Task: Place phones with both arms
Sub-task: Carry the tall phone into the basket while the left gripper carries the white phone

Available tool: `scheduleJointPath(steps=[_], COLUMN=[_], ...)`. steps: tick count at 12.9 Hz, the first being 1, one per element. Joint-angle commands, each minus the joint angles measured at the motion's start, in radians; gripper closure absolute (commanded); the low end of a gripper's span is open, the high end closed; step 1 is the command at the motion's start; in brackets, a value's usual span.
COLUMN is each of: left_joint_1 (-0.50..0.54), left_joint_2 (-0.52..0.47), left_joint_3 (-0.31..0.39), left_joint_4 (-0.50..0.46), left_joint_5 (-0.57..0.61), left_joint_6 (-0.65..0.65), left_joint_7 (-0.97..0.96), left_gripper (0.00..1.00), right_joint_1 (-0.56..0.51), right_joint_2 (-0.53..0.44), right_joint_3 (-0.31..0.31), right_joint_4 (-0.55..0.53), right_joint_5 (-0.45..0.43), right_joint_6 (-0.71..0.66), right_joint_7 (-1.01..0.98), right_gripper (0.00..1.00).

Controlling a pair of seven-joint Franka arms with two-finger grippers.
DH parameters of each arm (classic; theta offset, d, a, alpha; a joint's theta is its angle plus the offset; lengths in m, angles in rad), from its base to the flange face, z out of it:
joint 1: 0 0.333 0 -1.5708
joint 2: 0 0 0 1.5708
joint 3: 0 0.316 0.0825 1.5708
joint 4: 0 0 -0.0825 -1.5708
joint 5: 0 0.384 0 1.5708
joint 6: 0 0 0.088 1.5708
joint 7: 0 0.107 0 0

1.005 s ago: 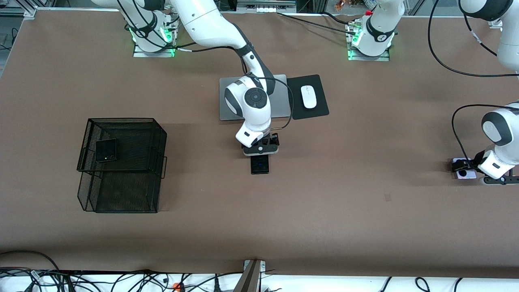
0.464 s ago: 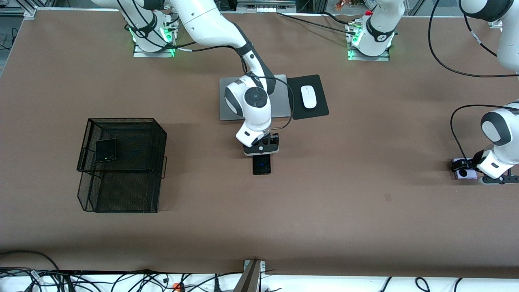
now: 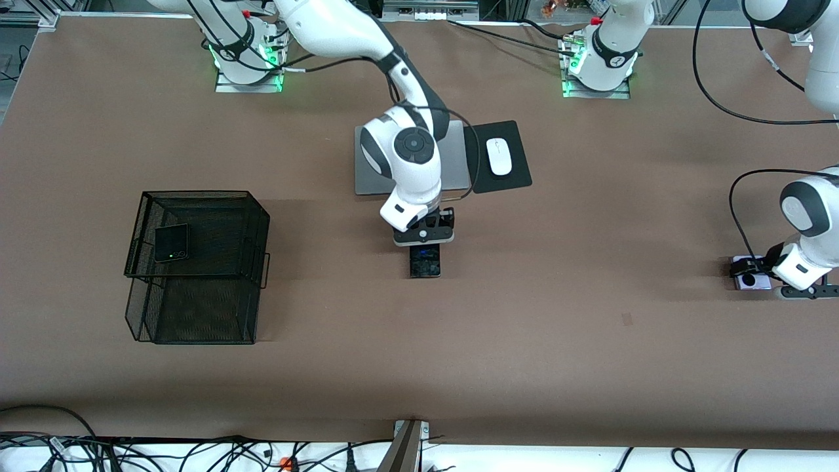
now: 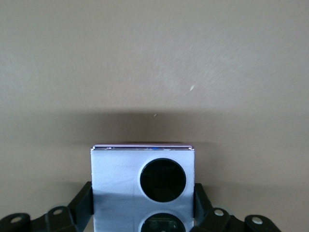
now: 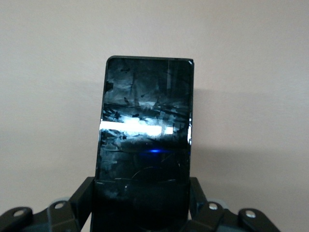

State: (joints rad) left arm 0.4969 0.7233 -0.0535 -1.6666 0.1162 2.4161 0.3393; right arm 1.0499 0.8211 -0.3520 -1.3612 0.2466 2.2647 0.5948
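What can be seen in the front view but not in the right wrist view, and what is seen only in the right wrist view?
Only the front view shows the black wire mesh basket holding the small squarish black phone with green dot, the white mouse, and the left gripper on the lavender-white phone. Only the right wrist view shows streaky reflections across the long slim black phone. Both show the right gripper shut on that phone.

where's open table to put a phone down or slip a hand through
Bare table runs between the mesh basket and the lavender phone, nearer the front camera than the long black phone. It is crowded around the laptop and mouse.
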Motion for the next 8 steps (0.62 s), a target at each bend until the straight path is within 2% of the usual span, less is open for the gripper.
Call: scheduleJointPath(steps=[1, 3, 5, 6, 8], left_joint_1=[0.0, -0.001, -0.003, -0.015, -0.098], left_joint_2=[-0.1, -0.162, -0.176, -0.174, -0.174], left_joint_3=[-0.034, -0.084, -0.181, -0.228, -0.287], left_joint_4=[-0.005, -0.004, 0.037, 0.065, 0.105], left_joint_5=[-0.015, -0.006, -0.006, -0.006, -0.004], left_joint_6=[-0.122, -0.219, -0.288, -0.32, -0.357], left_joint_7=[0.017, 0.014, 0.01, 0.009, 0.01], left_gripper=[0.9, 0.9, 0.89, 0.89, 0.88], right_joint_1=[-0.001, -0.002, -0.001, -0.001, -0.001], right_joint_2=[-0.072, -0.149, -0.222, -0.259, -0.385], right_joint_3=[-0.022, -0.065, -0.126, -0.174, -0.264], right_joint_4=[0.027, 0.031, 0.001, -0.043, -0.227], right_joint_5=[0.0, -0.007, -0.01, -0.012, -0.013], right_joint_6=[-0.12, -0.241, -0.354, -0.4, -0.372], right_joint_7=[-0.006, -0.019, -0.09, -0.134, -0.278], right_gripper=[1.0, 1.0, 1.0, 1.0, 1.0])
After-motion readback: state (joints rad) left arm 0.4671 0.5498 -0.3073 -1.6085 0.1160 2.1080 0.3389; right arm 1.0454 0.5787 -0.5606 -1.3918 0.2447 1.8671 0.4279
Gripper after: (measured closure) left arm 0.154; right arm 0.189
